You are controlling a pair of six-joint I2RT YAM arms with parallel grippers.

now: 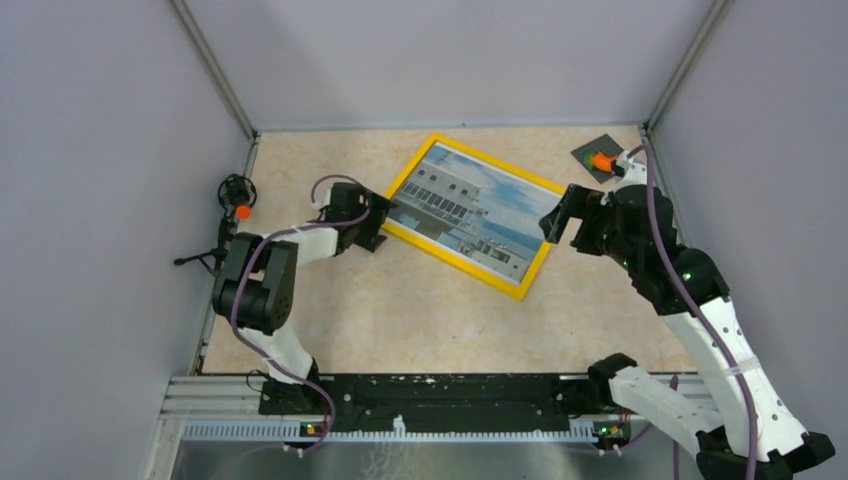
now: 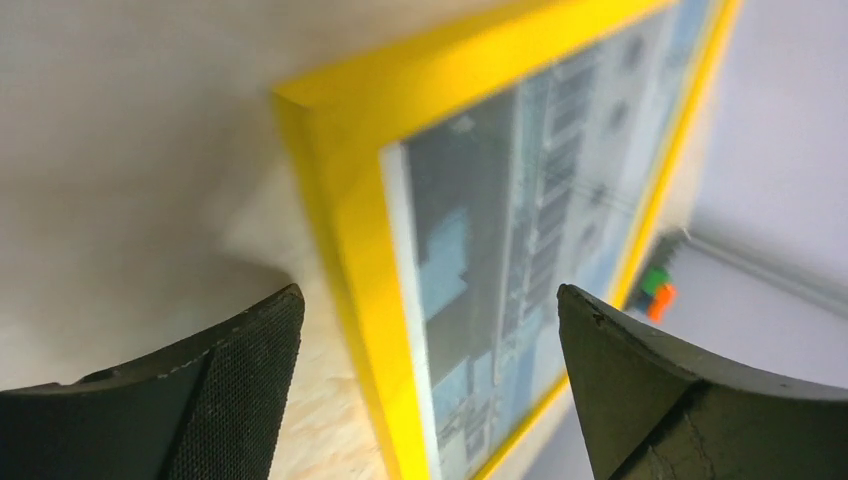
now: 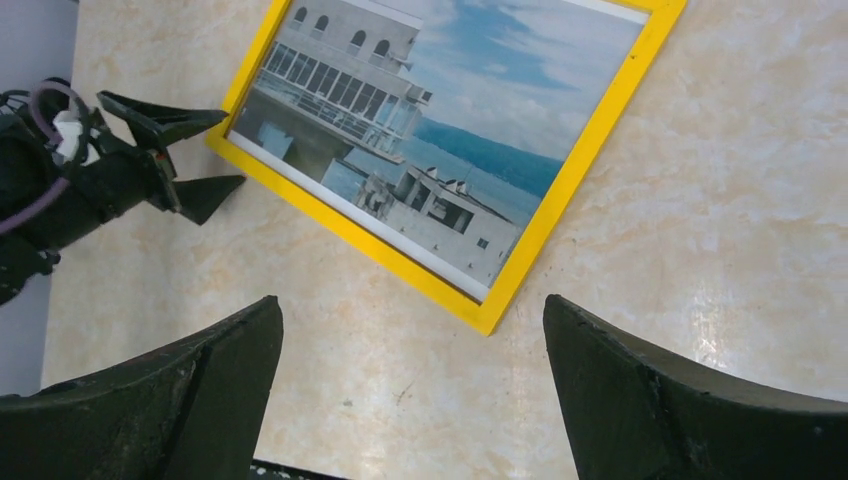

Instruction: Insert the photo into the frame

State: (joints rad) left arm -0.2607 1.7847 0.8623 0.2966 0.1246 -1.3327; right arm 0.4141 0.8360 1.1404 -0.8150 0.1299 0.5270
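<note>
The yellow frame (image 1: 452,262) lies flat and askew on the marbled table, with the photo (image 1: 475,210) of a white building under blue sky inside it. My left gripper (image 1: 378,222) is open at the frame's left corner. In the left wrist view its jaws (image 2: 428,290) straddle the frame edge (image 2: 350,200) and the photo (image 2: 520,220) without touching them. My right gripper (image 1: 562,222) hangs open above the table by the frame's right corner. In the right wrist view the frame (image 3: 590,160), the photo (image 3: 440,110) and the left gripper (image 3: 232,150) lie beyond its jaws (image 3: 412,305), which hold nothing.
A small dark pad carrying an orange and green piece (image 1: 598,158) sits in the back right corner, also seen as a blur (image 2: 657,292). A black stand with an orange ball (image 1: 236,200) is by the left wall. A black rail (image 1: 440,395) runs along the near edge.
</note>
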